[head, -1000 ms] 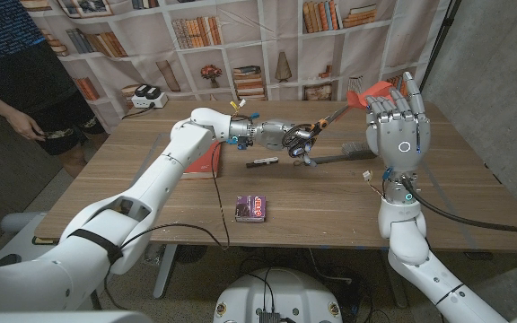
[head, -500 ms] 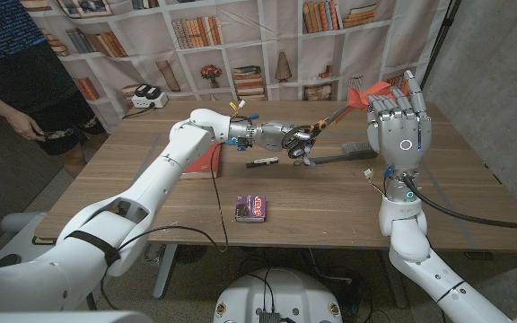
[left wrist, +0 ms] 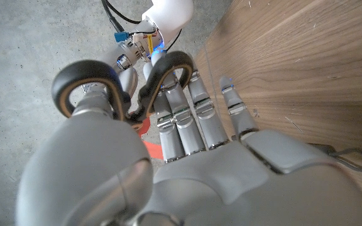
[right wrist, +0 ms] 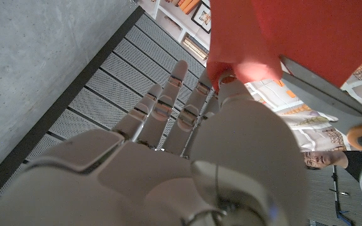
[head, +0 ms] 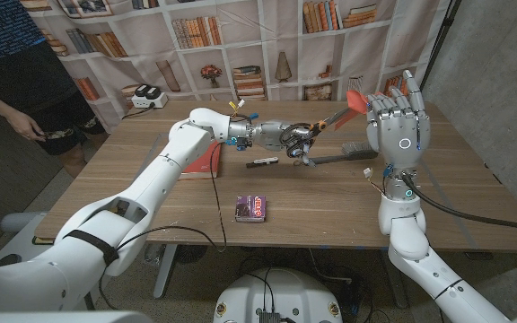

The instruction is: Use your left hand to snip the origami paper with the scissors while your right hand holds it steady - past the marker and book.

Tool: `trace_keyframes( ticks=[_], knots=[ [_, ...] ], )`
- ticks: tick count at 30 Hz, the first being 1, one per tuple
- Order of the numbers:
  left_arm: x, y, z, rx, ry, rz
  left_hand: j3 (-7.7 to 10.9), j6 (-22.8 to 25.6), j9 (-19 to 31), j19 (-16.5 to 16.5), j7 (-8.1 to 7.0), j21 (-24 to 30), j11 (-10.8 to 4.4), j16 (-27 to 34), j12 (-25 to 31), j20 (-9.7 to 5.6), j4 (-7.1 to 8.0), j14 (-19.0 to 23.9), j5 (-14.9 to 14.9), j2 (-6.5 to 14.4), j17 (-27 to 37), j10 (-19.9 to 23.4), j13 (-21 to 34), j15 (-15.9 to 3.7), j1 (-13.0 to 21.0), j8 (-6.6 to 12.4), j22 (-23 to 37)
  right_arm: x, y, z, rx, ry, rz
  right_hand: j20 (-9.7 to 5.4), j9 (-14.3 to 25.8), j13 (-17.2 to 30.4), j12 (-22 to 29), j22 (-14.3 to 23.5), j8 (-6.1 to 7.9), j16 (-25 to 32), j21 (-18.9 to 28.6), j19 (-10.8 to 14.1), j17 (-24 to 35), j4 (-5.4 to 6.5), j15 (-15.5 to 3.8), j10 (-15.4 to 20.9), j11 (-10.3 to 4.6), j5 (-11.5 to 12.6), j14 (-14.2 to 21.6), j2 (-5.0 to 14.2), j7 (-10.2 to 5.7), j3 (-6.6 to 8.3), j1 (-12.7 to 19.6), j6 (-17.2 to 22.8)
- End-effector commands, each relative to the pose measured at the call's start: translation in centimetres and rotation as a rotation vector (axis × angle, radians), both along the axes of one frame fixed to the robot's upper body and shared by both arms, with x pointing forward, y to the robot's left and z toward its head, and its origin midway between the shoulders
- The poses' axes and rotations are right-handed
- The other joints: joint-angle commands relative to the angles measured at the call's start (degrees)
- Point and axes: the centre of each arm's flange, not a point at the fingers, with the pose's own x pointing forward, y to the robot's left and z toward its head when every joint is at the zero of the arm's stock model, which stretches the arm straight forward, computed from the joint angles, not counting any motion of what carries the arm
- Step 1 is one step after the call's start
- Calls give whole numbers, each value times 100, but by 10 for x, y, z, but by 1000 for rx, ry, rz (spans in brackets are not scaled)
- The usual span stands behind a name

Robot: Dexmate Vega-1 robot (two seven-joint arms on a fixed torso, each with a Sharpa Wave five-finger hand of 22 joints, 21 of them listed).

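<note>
A person (head: 12, 81) stands at the far left behind the table (head: 196, 211), near a white charger box (head: 144, 96) on its back corner. A red book (head: 206, 160) lies under the robot's outstretched left arm, a small purple box (head: 252, 208) sits nearer the front edge, and a black marker (head: 261, 161) lies just right of the book. The left hand (head: 287, 137) grips the scissors (head: 326, 122) through their loops, blades raised and reaching the red origami paper (head: 357, 99). The right hand (head: 399, 133) stands upright, palm away, pinching the paper at its fingertips above the table's right side; a black comb-like tool (head: 339, 157) lies below.
</note>
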Motion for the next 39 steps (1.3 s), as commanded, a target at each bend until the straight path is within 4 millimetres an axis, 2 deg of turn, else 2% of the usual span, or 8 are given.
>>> trace_keyframes(
  ticks=[1,11,29,39],
  knots=[
    [4,4,0,-1,-11,10,-96,100,30,-3,85,19,-56,47,0,7,41,151,82,-56,33,-71,27,-127,-122,14,29,5,3,-1,3,8,4,-52,23,29,-16,-1,5,6,27,-14,22,39,-455,46,4,37,37,52,-82,28,-2,131],
    [2,11,-1,-4,-26,11,-224,73,46,-17,66,17,-60,55,5,6,74,144,186,-106,46,-91,55,-122,-186,14,30,8,2,1,7,7,-3,-44,23,28,-20,-2,-8,6,31,-14,22,38,-451,49,4,37,41,51,-83,27,-2,131],
    [-22,38,-10,-63,-83,34,-424,-14,67,-51,37,14,-129,57,-4,6,42,115,350,-141,60,-149,90,-87,-126,-2,32,7,4,13,13,-4,-3,-30,26,28,-25,-4,-26,7,31,-26,23,45,-443,54,5,34,49,53,-83,24,-11,138],
    [-33,52,-2,-126,-133,59,-518,3,60,-47,44,22,-94,70,-6,6,54,128,433,-96,74,-124,75,-86,-115,-1,34,14,3,17,30,11,1,-42,27,28,-27,-5,-33,2,31,-34,21,43,-445,58,4,33,44,50,-83,23,-9,143]
  ],
)
